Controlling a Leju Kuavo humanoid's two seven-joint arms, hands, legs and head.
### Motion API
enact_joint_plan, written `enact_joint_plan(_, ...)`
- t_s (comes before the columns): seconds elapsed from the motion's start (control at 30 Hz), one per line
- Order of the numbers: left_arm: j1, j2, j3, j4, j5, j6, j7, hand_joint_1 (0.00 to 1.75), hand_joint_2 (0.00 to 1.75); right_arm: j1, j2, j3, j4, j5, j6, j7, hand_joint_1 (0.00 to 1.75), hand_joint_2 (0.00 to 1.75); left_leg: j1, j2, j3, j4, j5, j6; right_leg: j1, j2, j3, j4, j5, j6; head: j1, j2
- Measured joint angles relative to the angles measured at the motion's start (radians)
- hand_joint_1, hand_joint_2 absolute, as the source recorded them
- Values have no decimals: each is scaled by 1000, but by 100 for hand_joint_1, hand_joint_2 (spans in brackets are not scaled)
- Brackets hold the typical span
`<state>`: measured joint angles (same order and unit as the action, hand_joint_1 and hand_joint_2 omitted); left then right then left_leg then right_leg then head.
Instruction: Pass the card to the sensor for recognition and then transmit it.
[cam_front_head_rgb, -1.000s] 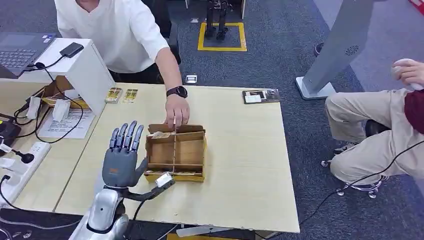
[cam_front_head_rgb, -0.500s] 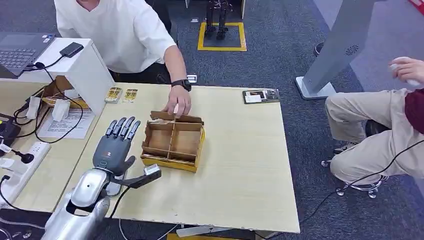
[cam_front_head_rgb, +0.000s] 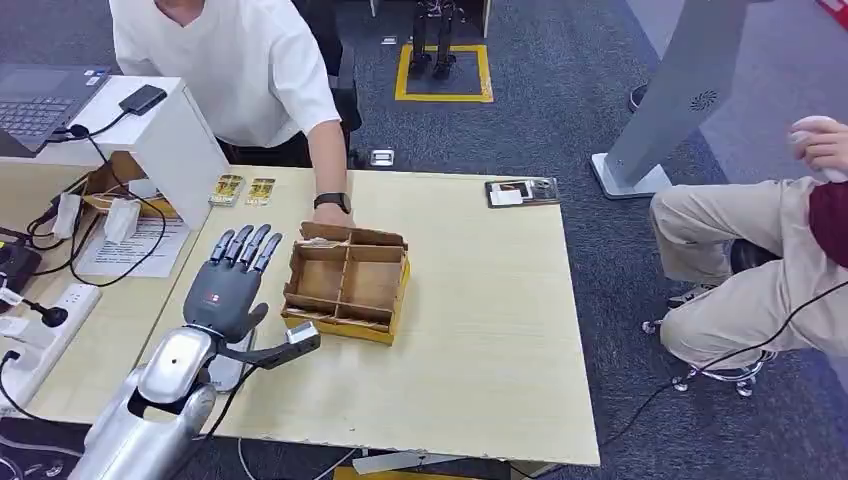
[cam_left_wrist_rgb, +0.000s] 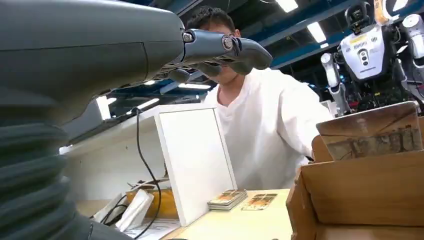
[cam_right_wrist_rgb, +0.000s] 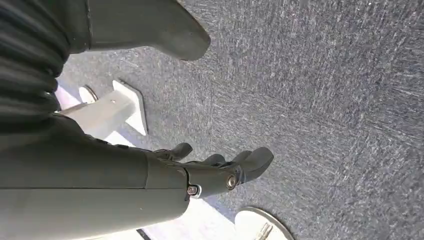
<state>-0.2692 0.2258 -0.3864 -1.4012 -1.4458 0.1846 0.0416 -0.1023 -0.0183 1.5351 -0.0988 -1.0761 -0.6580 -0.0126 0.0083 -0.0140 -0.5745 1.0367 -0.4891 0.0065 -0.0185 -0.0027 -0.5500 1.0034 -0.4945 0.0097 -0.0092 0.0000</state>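
- Pale wooden table (cam_front_head_rgb: 480, 330) stands on grey carpet, with a white stand (cam_front_head_rgb: 175, 140) at its far left.
- A card stack and a single card lie just beside this stand.
- Left hand (cam_front_head_rgb: 228, 283) hovers flat with fingers spread, holding nothing, just left of the cardboard divider box (cam_front_head_rgb: 347, 282).
- A person's hand (cam_front_head_rgb: 331, 212) touches the box's far edge.
- Right hand (cam_right_wrist_rgb: 220, 170) hangs over the carpet, fingers loosely extended, holding nothing.
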Motion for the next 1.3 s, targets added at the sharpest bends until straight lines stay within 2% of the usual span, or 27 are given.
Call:
enact_joint_plan(0.13,0,0,-7,0,2,7,1,0,175,0,0,0,0,-1,4,0,0,175,0,0,0,0,0,0,0,0,0,0,0,0,0,0)
enact_joint_plan(0.3,10,0,-9,-2,29,62,15,0,175,0,0,0,0,-3,3,-2,0,175,0,0,0,0,0,0,0,0,0,0,0,0,0,0)
enact_joint_plan(0.47,79,23,-8,-57,92,86,-12,0,175,2,-1,-7,0,-14,0,-5,0,175,0,0,-1,0,0,0,0,0,0,0,0,0,0,0)
enact_joint_plan(0.6,145,61,-6,-104,102,86,-23,0,175,8,-3,-10,0,-23,-2,-5,0,175,0,-1,-1,0,0,0,0,-1,-1,0,-1,0,0,0)
enact_joint_plan(0.93,234,116,6,-170,97,59,-31,0,175,10,-8,-13,0,-29,-8,-5,0,175,0,0,-1,0,0,0,0,-1,-1,0,0,0,0,0)
enact_joint_plan(1.3,253,131,8,-177,78,11,-52,0,175,10,-11,-13,0,-31,-8,-5,0,175,0,-1,-1,0,0,0,0,-1,-1,0,0,0,0,0)
